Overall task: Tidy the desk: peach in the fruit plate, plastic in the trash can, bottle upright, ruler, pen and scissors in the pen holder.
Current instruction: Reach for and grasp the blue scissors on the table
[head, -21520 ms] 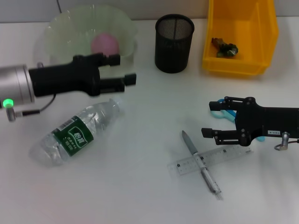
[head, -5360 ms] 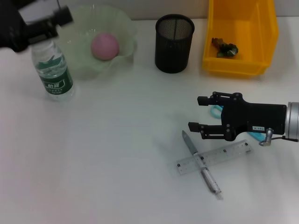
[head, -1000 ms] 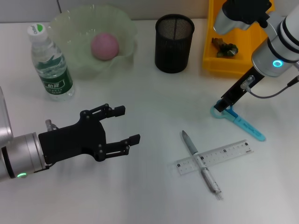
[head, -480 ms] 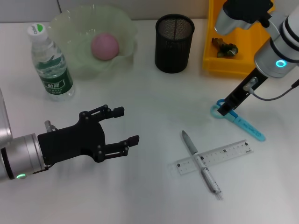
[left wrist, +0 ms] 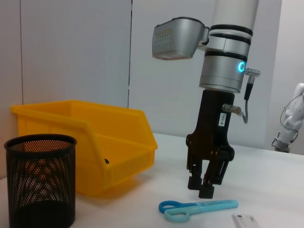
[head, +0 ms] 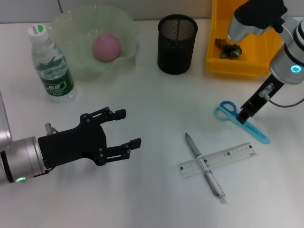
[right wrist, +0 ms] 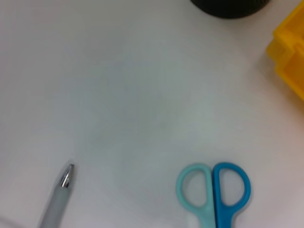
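The blue scissors (head: 256, 132) lie flat at the right, handles toward the pen holder (head: 177, 43). My right gripper (head: 246, 115) points straight down just above them, near where handles meet blades, partly closed; the left wrist view shows it (left wrist: 204, 187) hovering over the scissors (left wrist: 199, 207). A grey pen (head: 204, 166) lies crossed under a clear ruler (head: 228, 156). The bottle (head: 51, 69) stands upright at the left. The pink peach (head: 106, 46) rests in the green fruit plate (head: 71, 28). My left gripper (head: 129, 127) hovers open at the near left.
The yellow bin (head: 247, 66) at the back right holds a crumpled piece of plastic (head: 229, 48). The black mesh pen holder stands beside it, also seen in the left wrist view (left wrist: 40, 180). The right wrist view shows the scissors' handles (right wrist: 213, 187) and the pen tip (right wrist: 66, 178).
My right gripper has slid to the right along the scissors, from over the handles toward the blades. The left arm has moved down to the near left.
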Motion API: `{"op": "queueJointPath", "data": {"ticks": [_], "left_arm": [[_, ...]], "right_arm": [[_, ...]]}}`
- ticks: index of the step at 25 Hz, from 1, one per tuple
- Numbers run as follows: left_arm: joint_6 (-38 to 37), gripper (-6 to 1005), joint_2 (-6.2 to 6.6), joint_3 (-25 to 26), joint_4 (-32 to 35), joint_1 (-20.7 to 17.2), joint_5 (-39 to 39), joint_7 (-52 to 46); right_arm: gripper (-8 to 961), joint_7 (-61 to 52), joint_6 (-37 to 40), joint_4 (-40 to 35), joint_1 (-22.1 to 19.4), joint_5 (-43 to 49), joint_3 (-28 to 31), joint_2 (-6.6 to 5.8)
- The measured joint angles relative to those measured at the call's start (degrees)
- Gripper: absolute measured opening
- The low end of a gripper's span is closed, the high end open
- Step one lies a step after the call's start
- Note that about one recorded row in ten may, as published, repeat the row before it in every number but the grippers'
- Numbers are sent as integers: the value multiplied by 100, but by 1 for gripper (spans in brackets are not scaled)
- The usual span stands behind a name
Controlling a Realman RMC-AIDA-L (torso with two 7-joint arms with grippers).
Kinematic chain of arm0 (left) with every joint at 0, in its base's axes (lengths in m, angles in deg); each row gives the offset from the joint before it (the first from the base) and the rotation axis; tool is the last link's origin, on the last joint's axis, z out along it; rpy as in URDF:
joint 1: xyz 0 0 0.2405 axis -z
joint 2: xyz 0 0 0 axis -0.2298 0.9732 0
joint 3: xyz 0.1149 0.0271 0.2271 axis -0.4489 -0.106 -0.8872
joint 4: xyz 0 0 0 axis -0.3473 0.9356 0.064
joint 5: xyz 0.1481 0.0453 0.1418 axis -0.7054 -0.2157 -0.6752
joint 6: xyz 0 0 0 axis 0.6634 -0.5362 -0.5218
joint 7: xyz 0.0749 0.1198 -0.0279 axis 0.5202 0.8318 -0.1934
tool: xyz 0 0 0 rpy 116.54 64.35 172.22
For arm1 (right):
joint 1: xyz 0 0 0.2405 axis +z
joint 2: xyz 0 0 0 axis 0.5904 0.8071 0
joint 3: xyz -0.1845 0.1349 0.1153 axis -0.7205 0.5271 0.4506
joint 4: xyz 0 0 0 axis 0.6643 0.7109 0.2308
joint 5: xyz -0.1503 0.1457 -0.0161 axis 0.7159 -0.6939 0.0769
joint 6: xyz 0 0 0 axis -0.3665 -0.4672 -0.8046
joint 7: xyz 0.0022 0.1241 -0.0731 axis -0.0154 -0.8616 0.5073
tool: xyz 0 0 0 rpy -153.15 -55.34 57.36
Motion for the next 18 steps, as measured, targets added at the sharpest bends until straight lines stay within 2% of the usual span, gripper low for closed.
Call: {"op": "queueJointPath", "data": {"ticks": [18], "left_arm": [[2,815,0,0,0,10,-6,0]], "right_arm": [[338,2,-301,191,-102,-45,-308,24]]}}
